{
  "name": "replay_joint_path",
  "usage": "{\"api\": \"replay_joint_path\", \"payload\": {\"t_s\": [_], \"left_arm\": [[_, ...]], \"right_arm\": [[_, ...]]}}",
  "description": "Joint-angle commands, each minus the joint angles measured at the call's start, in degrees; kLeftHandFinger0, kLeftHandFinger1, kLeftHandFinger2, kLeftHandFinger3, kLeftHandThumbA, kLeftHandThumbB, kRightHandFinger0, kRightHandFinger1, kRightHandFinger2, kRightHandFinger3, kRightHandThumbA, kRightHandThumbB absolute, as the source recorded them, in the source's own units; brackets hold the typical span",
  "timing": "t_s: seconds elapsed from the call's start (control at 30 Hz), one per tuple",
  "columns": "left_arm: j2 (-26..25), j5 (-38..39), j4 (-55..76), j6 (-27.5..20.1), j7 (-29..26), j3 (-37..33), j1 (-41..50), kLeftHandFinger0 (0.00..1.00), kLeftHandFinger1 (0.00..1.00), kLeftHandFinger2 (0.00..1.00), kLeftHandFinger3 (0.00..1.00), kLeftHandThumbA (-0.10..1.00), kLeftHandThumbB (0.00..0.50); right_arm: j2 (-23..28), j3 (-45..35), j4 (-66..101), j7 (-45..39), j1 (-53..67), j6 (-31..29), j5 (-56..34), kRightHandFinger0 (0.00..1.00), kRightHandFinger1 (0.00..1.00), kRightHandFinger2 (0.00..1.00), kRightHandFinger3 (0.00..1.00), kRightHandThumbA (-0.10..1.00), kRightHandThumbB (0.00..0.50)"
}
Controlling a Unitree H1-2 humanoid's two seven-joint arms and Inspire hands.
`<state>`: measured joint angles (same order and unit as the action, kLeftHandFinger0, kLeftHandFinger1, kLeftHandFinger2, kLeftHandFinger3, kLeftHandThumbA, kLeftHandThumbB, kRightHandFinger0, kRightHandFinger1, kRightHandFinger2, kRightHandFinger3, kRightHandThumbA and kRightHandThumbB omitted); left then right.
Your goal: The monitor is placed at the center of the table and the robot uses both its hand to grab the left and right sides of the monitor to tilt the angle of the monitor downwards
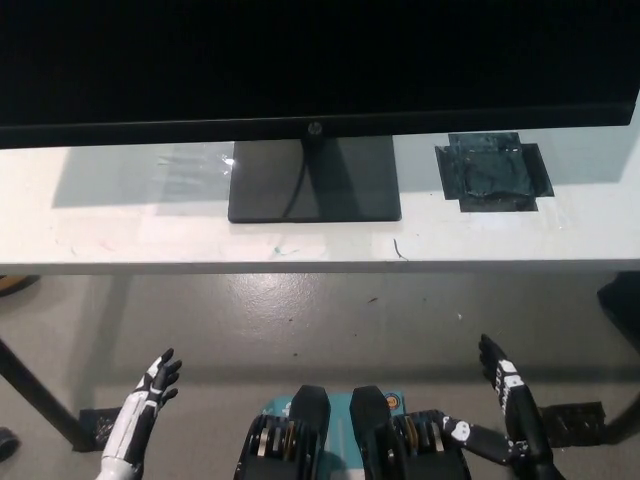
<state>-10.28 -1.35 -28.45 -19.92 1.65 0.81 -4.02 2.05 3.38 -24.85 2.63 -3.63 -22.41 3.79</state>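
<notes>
The task has not begun, as far as this view shows. The monitor [320, 60] stands at the middle of the tabletop [120, 225], its dark screen filling the far side and running past the left picture edge, so its left side is out of view, while its lower right corner shows just inside the right picture edge. Its flat black base [315, 180] sits on the tabletop midway between the far and near edges, with a thin cable crossing it. The screen's tilt angle cannot be judged from this steep look down.

Both hands are low, on the robot's side of the near edge and well apart from the monitor. The left hand [150, 390] is open with fingers spread and holds nothing. The right hand [505, 385] is likewise open and empty, fingers pointing up toward the tabletop. All is left: raise both, reach to the 2 sides of the screen, grip, then tip it downward.

The tabletop is white and scuffed. A dark taped patch [492, 172] lies toward its right, beside the base, and a clear tape strip [195, 155] lies left of the base. Below is a grey floor [330, 320] with a table leg [40, 395] at the left.
</notes>
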Motion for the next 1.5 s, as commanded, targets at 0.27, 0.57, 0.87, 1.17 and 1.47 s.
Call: {"api": "replay_joint_path", "payload": {"t_s": [0.27, 0.57, 0.87, 1.17, 1.47], "left_arm": [[-3.1, 4.9, 22.2, -4.9, 4.7, 0.3, 7.9, 1.00, 1.00, 1.00, 1.00, 1.00, 0.184], [-8.0, 12.0, 37.7, -5.4, 11.4, -3.5, 13.8, 1.00, 1.00, 1.00, 1.00, 1.00, 0.320], [-8.3, 15.6, 51.1, -1.8, 7.7, 1.7, 14.5, 1.00, 1.00, 1.00, 1.00, 1.00, 0.374], [-12.2, 17.2, 45.6, -2.6, 8.0, 10.8, 8.6, 1.00, 1.00, 1.00, 1.00, 1.00, 0.404], [-17.3, 18.7, 36.5, -0.4, 6.8, 20.5, 3.0, 1.00, 1.00, 1.00, 1.00, 1.00, 0.394]], "right_arm": [[0.7, -0.8, 19.9, 1.4, 9.7, -4.5, -0.9, 1.00, 1.00, 1.00, 1.00, 1.00, 0.023], [3.2, -0.4, 32.8, 3.4, 15.2, -4.5, 1.0, 1.00, 1.00, 1.00, 1.00, 1.00, 0.000], [4.1, -5.6, 42.8, 6.4, 12.6, -4.5, 3.4, 1.00, 1.00, 1.00, 1.00, 1.00, 0.000], [7.1, -9.7, 40.3, 4.5, 6.9, -4.3, 1.6, 1.00, 1.00, 1.00, 1.00, 1.00, 0.014], [11.5, -14.5, 35.0, 3.7, -0.8, 0.9, -2.7, 1.00, 1.00, 1.00, 1.00, 1.00, 0.000]]}}
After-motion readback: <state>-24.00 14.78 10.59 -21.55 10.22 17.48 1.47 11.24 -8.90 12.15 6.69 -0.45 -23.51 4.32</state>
